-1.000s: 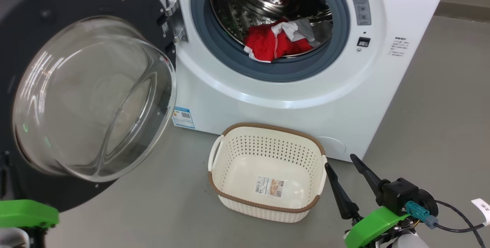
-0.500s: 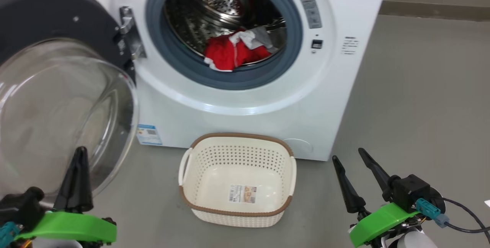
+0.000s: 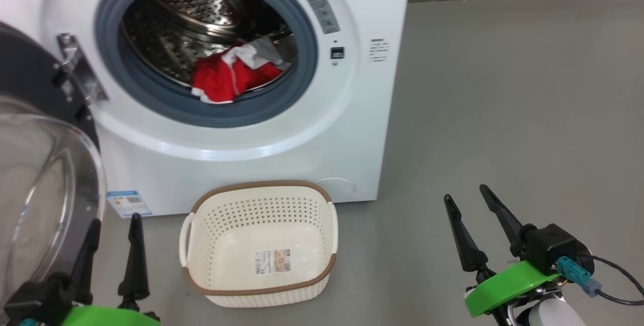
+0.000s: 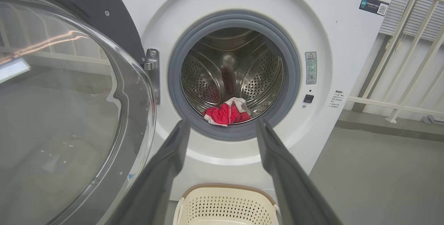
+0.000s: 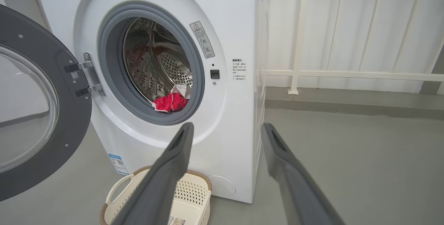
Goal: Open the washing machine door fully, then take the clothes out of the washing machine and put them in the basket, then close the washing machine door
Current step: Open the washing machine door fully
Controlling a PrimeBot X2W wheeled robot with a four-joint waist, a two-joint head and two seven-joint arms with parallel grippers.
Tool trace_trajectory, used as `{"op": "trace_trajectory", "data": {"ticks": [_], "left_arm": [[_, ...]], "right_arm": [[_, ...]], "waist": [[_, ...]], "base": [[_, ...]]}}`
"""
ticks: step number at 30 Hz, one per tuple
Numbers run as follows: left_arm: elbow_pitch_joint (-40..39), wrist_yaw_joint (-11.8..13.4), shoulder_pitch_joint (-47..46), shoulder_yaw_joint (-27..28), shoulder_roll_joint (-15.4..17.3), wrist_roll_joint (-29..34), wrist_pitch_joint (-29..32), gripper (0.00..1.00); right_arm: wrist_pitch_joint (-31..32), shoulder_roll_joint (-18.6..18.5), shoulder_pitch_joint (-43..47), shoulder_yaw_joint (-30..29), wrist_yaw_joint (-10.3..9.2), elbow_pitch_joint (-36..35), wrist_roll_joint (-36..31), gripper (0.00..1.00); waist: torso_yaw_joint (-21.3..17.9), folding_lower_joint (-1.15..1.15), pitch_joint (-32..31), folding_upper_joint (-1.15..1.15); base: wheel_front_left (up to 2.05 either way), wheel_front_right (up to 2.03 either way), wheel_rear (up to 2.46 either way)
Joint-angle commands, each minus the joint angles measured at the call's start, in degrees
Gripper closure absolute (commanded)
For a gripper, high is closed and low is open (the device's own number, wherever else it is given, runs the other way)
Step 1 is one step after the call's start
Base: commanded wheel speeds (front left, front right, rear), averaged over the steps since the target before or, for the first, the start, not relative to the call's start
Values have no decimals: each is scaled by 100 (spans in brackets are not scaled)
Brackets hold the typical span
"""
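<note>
Two grippers stand with jaws spread and nothing between them in the head view. The left gripper (image 3: 115, 219) is low at the left, just beside the glass of the door (image 3: 40, 175). The right gripper (image 3: 465, 192) is low at the right over bare floor (image 3: 503, 89), well apart from the washer (image 3: 241, 150). The door hangs swung out to the left on its hinge. The clothes (image 3: 221, 77) lie in a red heap at the front lip of the drum (image 3: 171, 19), with a white and grey piece on top. The basket (image 3: 261, 185) sits on the floor just in front of the washer, below its mouth, and holds only its sticker.

The left wrist view looks straight into the drum. The heap shows between the two parted fingers (image 4: 173, 155), the door's glass bulges close on the left, and the basket's rim is at the bottom edge.

The right wrist view takes the washer at an angle from the right. The door stands wide and the clothes sit low in the mouth. The basket is near the parted fingers (image 5: 173, 162), and a white railing (image 5: 347, 74) runs behind.

The door step looks done, so the step in hand is probably the start of unloading. The left arm seems the better lined up. The next move calls for a reach over the grey seal with jaws wide, a firm close on the loose fabric, a lift clear of the lip, and a release over the basket. The arm would have to keep off the door glass beside it.
</note>
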Motion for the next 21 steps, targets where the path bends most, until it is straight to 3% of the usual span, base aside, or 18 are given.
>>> {"op": "trace_trajectory", "data": {"ticks": [1, 6, 12, 21], "left_arm": [[-79, -11, -44, 213, 130, 90, -87, 0], [130, 8, 125, 240, 96, 249, -229, 0], [342, -231, 368, 321, 2, 303, -295, 0], [308, -392, 682, 764, -394, 498, -301, 0]], "right_arm": [[-37, 8, -165, 103, 37, -196, -29, 0], [-37, 8, -116, 42, 37, -239, -36, 0], [-37, 8, 6, -55, 37, -339, -120, 0], [-37, 8, 213, -200, 37, -506, -120, 0]], "waist": [[-265, 0, 20, 0], [-464, 0, -17, 0], [-589, 0, -64, 0], [-663, 0, -185, 0]], "base": [[0, 0, 0], [0, 0, 0], [0, 0, 0], [0, 0, 0]]}}
